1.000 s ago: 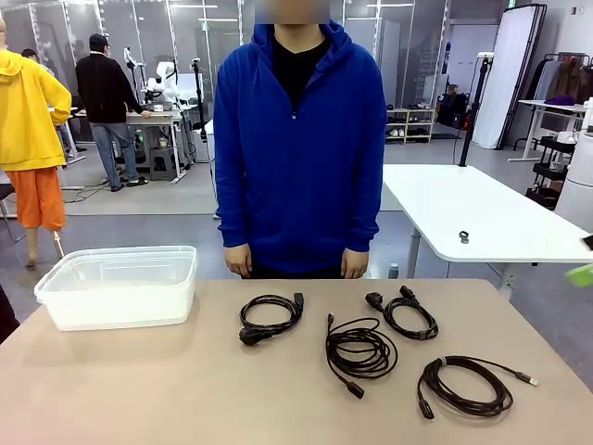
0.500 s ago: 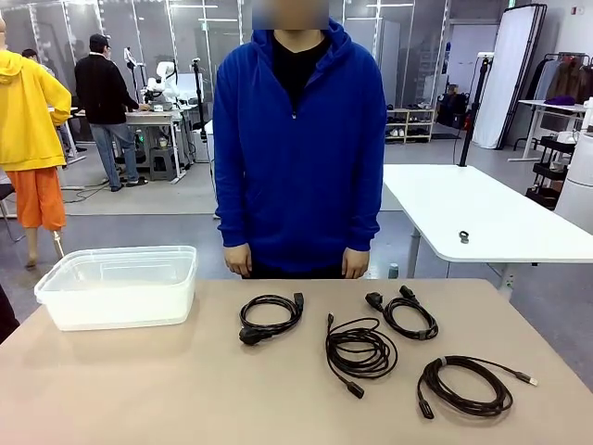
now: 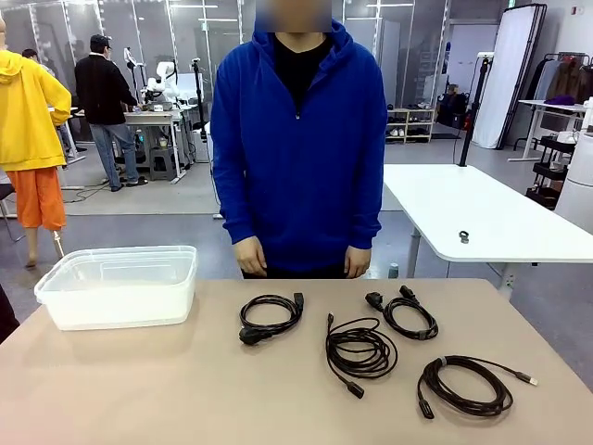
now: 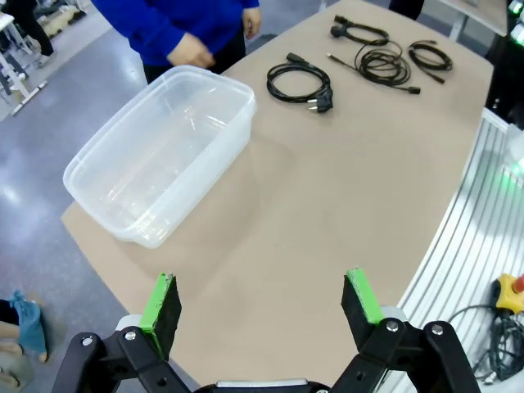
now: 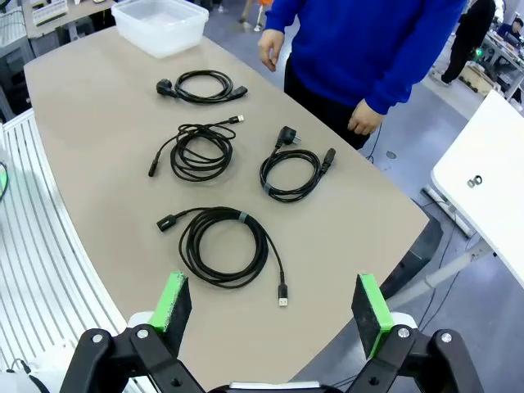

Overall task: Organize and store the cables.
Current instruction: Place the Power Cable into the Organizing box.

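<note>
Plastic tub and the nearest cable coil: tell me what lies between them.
Only bare tabletop between tub and coil, seen in the front view.

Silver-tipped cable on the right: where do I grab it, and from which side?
Grip the silver-tipped cable across the bundled turns on the ring's near arc, right pincer coming straight down. The coil lies flat and the turns run together there; a plug tail alone would probably let it unravel.

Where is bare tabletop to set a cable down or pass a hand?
Widest bare table: the near-left stretch, in front of the clear bin and left of the plug-ended cable. A narrower lane runs between them. Crowded: the right half, three more cables close together.
</note>
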Tool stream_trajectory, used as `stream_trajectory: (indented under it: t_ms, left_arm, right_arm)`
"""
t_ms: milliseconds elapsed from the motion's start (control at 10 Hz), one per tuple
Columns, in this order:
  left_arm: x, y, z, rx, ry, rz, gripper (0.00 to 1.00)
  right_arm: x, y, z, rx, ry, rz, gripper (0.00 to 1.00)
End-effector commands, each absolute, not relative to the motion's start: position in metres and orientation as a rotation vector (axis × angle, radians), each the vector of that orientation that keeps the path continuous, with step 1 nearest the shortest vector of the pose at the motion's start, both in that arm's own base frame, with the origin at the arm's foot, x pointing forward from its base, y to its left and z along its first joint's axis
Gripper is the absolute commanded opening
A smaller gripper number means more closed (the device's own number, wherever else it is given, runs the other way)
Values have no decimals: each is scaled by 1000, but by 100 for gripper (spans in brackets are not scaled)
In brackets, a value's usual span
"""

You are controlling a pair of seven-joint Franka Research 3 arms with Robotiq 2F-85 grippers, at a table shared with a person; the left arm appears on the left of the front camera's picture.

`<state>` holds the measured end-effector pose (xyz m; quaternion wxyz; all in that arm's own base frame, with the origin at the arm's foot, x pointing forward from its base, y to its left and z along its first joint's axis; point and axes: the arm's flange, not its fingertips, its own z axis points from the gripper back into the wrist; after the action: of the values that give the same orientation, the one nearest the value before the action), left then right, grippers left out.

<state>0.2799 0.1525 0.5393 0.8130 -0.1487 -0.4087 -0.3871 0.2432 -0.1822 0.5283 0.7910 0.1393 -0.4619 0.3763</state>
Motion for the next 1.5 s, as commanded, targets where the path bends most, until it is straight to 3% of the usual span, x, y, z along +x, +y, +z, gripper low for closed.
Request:
stream_trajectory:
  t_ms: [0,1400]
  left_arm:
    - [280,152,539,-311,-869,-840,100]
    - [280,152,539,-311,-869,-840,100]
  right_arm:
    - [240,-190,524,292,-999,809,100]
    - [240,-190,524,292,-999,809,100]
